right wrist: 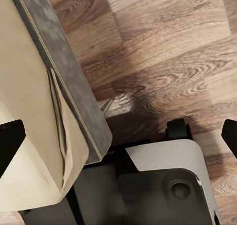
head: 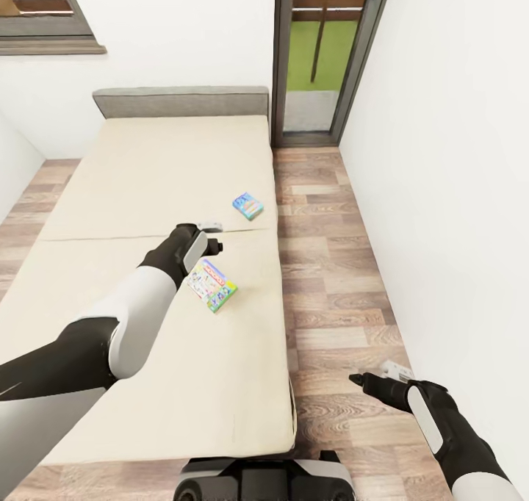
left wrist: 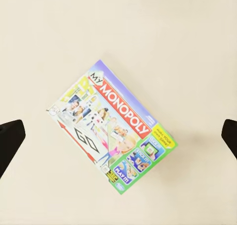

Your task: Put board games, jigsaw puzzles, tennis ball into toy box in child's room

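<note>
Two board games lie on the bed's (head: 147,185) beige mattress. A Monopoly box (head: 211,284) (left wrist: 111,128), green, yellow and red, lies flat near the right side. A smaller blue box (head: 248,206) lies farther toward the grey headboard. My left gripper (head: 211,238) (left wrist: 120,138) hovers open above the Monopoly box, which sits centred between its dark fingertips (left wrist: 10,141) without touching them. My right gripper (head: 375,375) (right wrist: 120,138) hangs open and holds nothing, low over the wood floor beside the bed's near corner. The table, toy box, jigsaw puzzles and tennis ball are out of view.
A strip of wood-plank floor (head: 330,266) runs between the bed and the white right wall (head: 455,192). A glass door (head: 323,53) stands at its far end. My base (head: 264,479) (right wrist: 163,185) is against the bed's foot corner (right wrist: 74,101).
</note>
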`<state>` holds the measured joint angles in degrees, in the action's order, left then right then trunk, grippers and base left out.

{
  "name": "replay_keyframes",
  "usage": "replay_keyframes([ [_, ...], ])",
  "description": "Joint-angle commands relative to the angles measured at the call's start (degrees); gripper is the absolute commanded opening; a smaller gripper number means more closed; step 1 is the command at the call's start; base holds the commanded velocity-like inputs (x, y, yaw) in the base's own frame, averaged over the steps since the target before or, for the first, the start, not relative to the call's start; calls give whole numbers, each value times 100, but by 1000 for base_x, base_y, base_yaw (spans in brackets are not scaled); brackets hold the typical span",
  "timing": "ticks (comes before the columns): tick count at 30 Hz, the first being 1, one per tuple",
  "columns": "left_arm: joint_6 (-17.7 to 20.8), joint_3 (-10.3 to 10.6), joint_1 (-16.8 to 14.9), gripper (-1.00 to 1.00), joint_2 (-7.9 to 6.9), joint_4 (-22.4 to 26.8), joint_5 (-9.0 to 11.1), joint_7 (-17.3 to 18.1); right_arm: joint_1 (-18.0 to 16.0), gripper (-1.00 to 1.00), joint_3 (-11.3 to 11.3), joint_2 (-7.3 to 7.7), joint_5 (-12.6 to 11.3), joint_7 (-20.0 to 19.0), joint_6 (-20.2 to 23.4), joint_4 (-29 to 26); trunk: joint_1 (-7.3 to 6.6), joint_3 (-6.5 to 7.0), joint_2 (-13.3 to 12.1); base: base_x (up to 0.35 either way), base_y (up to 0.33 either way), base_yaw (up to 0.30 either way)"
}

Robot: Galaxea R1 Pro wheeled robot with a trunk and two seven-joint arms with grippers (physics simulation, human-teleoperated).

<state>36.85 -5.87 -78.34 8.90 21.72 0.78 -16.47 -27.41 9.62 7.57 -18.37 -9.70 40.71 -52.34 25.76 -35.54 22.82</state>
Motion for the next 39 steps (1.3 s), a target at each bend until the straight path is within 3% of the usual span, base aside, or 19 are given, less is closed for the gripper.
replay_keyframes([
  [1, 25, -39, -11, 100, 6, 7, 10, -26, -2, 100, 14, -1, 18, -31, 31, -5, 3, -17, 10, 0, 0, 0],
  [14, 114, -44, -241, 100, -5, 8, 6, -33, -2, 100, 6, -5, 18, 82, 33, -8, 3, -140, 10, 0, 0, 0],
  [26, 263, -57, -696, 100, 1, -17, 1, -40, -2, 100, 12, 6, 22, 91, 35, -13, 3, -253, 10, 0, 0, 0],
  [39, 269, -56, -845, 100, 0, -19, -6, -40, -2, 100, 21, 8, 18, 67, 6, -65, 3, -376, 10, 0, 0, 0],
])
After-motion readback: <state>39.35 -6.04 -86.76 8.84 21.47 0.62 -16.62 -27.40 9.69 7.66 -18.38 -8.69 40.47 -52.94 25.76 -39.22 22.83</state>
